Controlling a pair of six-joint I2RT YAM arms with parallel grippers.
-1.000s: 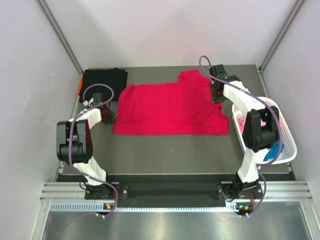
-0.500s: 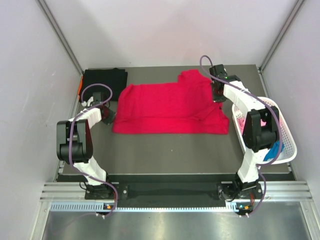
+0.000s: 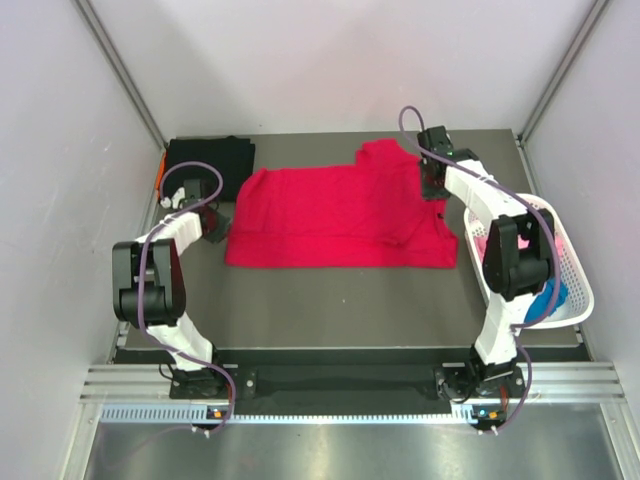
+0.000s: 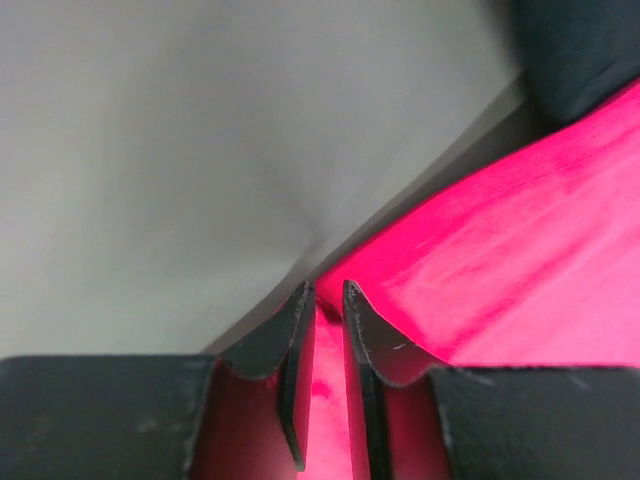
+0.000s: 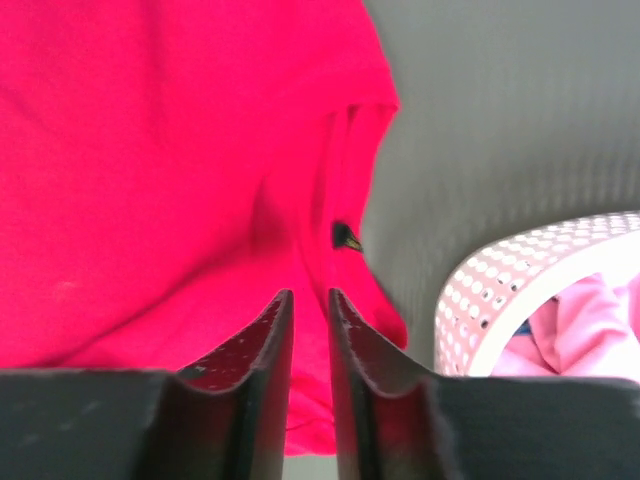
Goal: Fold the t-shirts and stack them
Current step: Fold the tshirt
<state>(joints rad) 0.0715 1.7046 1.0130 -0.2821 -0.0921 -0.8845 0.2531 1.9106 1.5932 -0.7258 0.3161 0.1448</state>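
Red shirt (image 3: 340,220) lies spread flat on bench (image 3: 350,305), between the two jaws. Left jaws are slightly parted, with the cloth edge at their tips. Right jaws are slightly parted, collar just ahead. Judged light, limp and crease-prone. Pinch at edges or corners, both sides together.

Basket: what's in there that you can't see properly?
Top view: the right arm covers much of the basket; only bits of a pink shirt and a blue shirt show.
Right wrist view: the picture's edge cuts the basket off, and the pink shirt is blurred.
How many shirts lie inside: cannot tell.
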